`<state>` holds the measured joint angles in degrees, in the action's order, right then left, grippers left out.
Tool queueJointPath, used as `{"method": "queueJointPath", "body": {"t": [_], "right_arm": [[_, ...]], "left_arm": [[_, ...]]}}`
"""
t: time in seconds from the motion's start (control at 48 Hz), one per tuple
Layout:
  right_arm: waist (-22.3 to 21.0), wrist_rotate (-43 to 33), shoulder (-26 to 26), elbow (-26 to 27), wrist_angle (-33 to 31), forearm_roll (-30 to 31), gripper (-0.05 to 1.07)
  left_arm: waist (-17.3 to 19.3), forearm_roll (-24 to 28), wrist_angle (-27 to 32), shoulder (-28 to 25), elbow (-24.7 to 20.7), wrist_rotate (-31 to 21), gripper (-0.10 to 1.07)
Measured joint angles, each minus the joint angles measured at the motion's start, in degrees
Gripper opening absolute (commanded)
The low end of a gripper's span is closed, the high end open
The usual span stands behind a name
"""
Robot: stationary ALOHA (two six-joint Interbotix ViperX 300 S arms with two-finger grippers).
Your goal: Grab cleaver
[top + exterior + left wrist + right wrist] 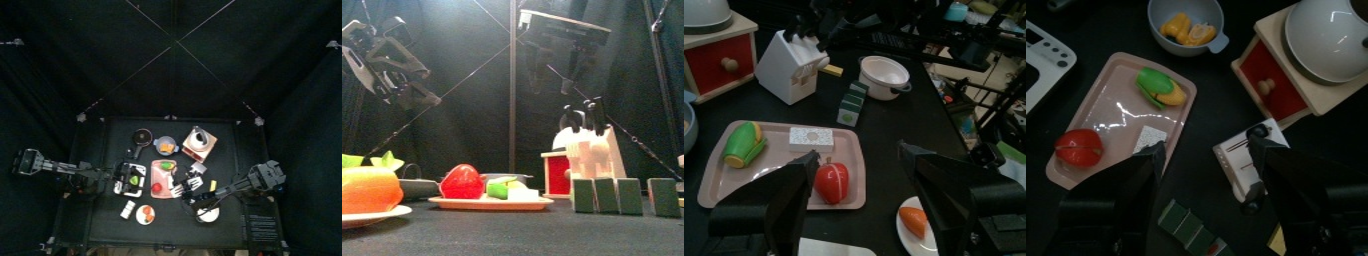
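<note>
A white knife block (791,65) stands right of the pink tray, with several black handles sticking out of its top (592,150). I cannot tell which handle is the cleaver's, and no blade shows. My right gripper (1213,175) is open and hovers above the block (1247,160), which sits at its right jaw, partly hidden by it, in the right wrist view. My left gripper (865,190) is open and empty above the table's left side, looking across the tray toward the block. In the top view the block (199,180) sits between the two arms.
A pink tray (1109,112) holds a tomato (1080,145) and a green and yellow vegetable (1160,87). Around it are a red box with a white kettle (1320,50), a blue bowl (1189,25), a white bowl (885,75), green blocks (851,100) and a plate (918,220).
</note>
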<state>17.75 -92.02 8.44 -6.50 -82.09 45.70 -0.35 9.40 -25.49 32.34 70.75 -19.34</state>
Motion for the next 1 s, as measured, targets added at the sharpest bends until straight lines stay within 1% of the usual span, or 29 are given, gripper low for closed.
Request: {"method": "queueJointPath", "body": {"t": [0.167,0.438,0.708,1.0], "right_arm": [[-2.0,0.2,0.9,0.0,-2.3,-1.1,0.96],[-5.3,0.3,1.0,-1.1,-2.6,-2.9,0.95],[-6.8,0.3,1.5,-1.3,-2.6,-5.2,0.84],[-7.5,-0.2,1.8,-1.4,-2.6,-6.1,0.79]], "left_arm": [[0.1,0.0,0.0,-0.1,0.0,0.0,0.98],[0.0,0.0,0.0,-0.1,0.0,0.0,0.98],[0.1,0.0,0.0,-0.1,0.0,0.0,0.98],[0.1,0.0,0.0,0.0,0.0,0.1,0.98]]}}
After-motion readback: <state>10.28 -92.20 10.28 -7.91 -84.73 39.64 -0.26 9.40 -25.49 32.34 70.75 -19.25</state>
